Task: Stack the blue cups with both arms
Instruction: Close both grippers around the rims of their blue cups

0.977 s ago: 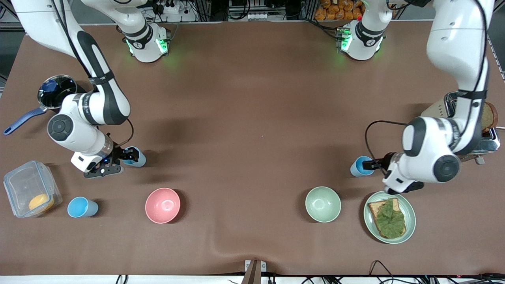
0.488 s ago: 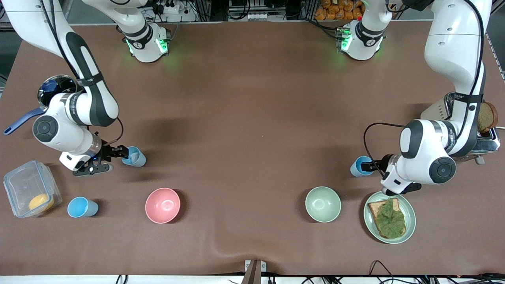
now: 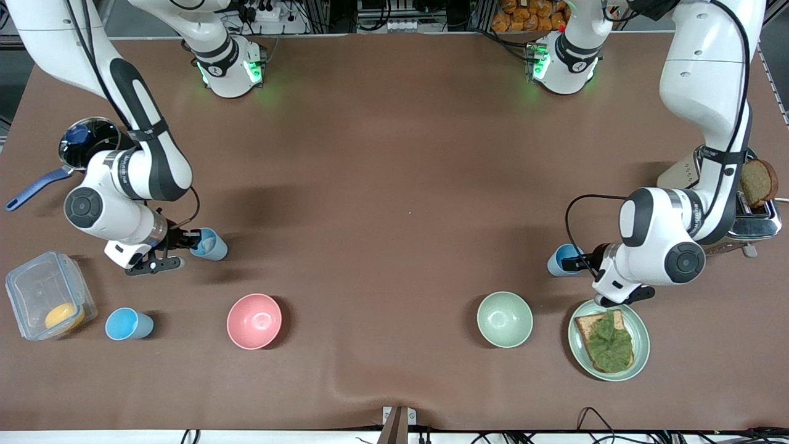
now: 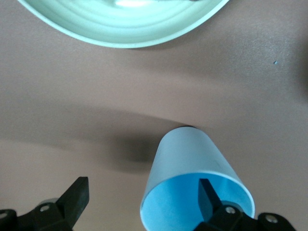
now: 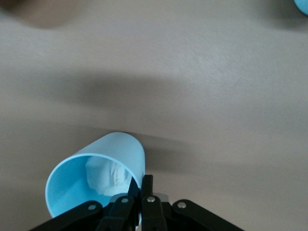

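Blue cup (image 3: pixel 209 245) pinched by its rim in right gripper (image 3: pixel 182 240), left gripper (image 3: pixel 574 262) fingers spread astride another blue cup (image 3: pixel 560 260), third cup (image 3: pixel 127 324) on surface (image 3: pixel 394 203).

Smooth matt plastic cup (image 4: pixel 192 168) on matt brown tablecloth (image 3: pixel 394 185).

I see a brown table (image 3: pixel 382 185) carrying three blue cups (image 3: pixel 128 324) (image 3: pixel 209 244) (image 3: pixel 560 260), a pink bowl (image 3: pixel 254 320), a pale green bowl (image 3: pixel 504 319), a plate (image 3: pixel 641 345) of toast, a clear plastic box (image 3: pixel 43 296), a saucepan (image 3: pixel 83 145) and a toaster (image 3: pixel 755 222).
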